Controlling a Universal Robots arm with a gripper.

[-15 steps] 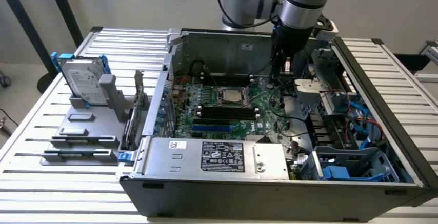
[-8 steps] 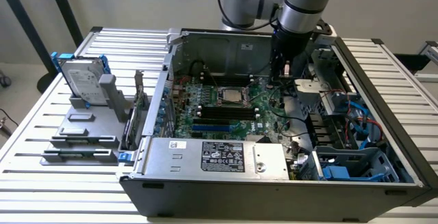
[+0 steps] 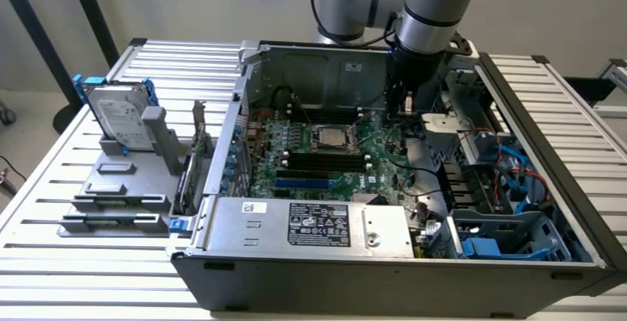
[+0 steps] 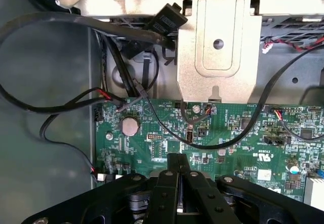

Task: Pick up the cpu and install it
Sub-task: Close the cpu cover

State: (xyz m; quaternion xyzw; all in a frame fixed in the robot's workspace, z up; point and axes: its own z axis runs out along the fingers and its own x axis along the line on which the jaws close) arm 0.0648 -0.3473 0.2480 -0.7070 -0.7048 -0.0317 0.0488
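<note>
The open computer case (image 3: 392, 280) lies on its side on a slatted table (image 3: 59, 277), with the green motherboard (image 3: 338, 178) exposed on its floor. The arm (image 3: 431, 5) reaches down into the case, and the gripper (image 3: 407, 105) hangs just above the motherboard's side toward the exterior view's right, fingers pressed together (seen closely in the wrist view (image 4: 178, 159)). The cpu (image 3: 332, 136) lies flat at the middle of the motherboard, apart from the gripper

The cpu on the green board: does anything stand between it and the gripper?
Nothing visible does. The cpu lies uncovered in the middle of the motherboard. The gripper, fingers shut, hangs above the board to the exterior view's right of it; between them are only low board parts.
</note>
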